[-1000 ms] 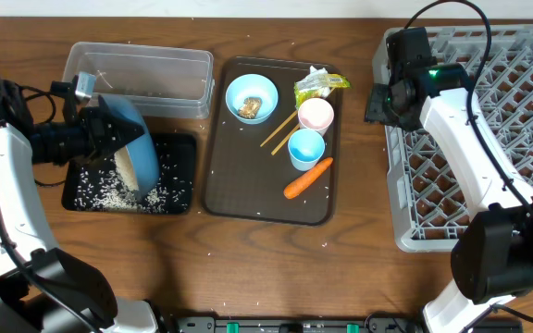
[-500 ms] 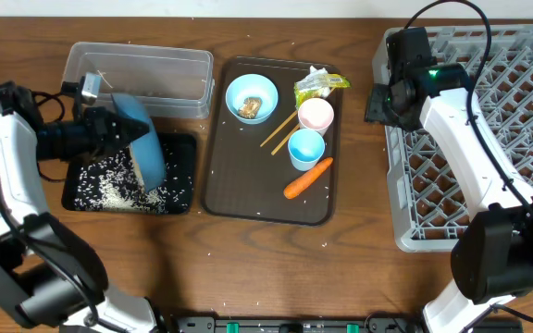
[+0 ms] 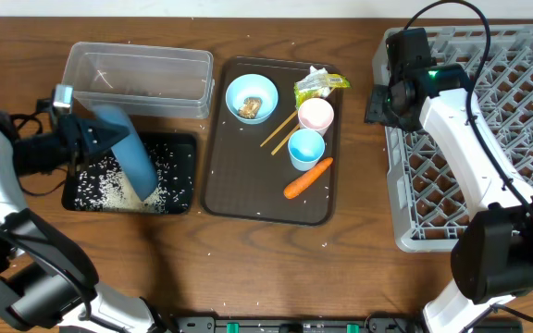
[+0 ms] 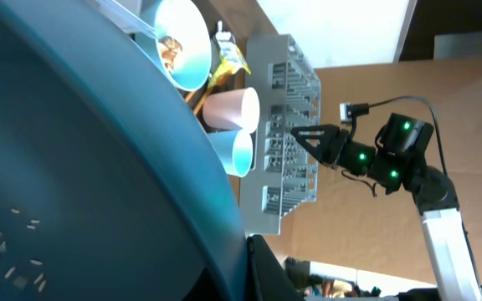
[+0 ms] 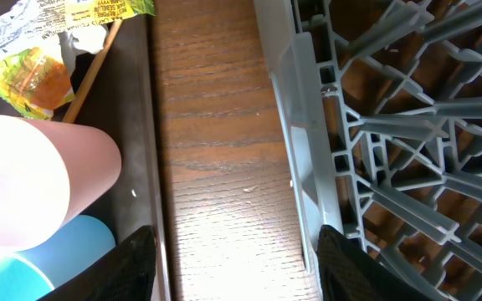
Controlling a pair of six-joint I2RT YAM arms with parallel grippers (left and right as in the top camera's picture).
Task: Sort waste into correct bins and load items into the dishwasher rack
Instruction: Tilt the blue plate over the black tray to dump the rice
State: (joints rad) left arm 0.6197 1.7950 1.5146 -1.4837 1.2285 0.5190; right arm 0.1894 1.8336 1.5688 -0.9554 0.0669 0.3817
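**A:** From overhead, where is the left gripper (image 3: 89, 139)?

**B:** Left of the large dark-brown rectangular serving tray (image 3: 248, 196). It is clamped on the rim of the large dark-blue bowl (image 3: 128, 153). The bowl is tipped on edge over the shallow black rectangular tray (image 3: 181, 178). Loose white rice grains (image 3: 100, 188) lie in that black tray. The clear rectangular plastic tub (image 3: 137, 67) sits just behind it.

**A:** What is on the serving tray?

**B:** A small light-blue bowl (image 3: 251, 97) holding a small brown food lump (image 3: 248, 108). There is also a crumpled yellow-green wrapper (image 3: 320, 85), a pink cup (image 3: 316, 115) and a light-blue cup (image 3: 305, 148). Two thin wooden chopsticks (image 3: 278, 130) lie there, and an orange carrot (image 3: 308, 178) is at its front right.

**A:** And the right gripper (image 3: 378, 104)?

**B:** Right of the serving tray, at the left wall of the large square grey plastic dishwasher rack (image 3: 489, 139). From above I cannot tell how its jaws stand.

**A:** What does the left wrist view show?

**B:** The dark-blue bowl's inside fills most of it, with a few grains on it. Past its rim are the small bowl, both cups and the rack.

**A:** And the right wrist view?

**B:** Its fingers (image 5: 136, 267) stand apart with nothing between them. They are above the bare wooden table (image 5: 216, 150), between the serving tray's right edge and the rack wall. The cups and wrapper lie on the tray side.
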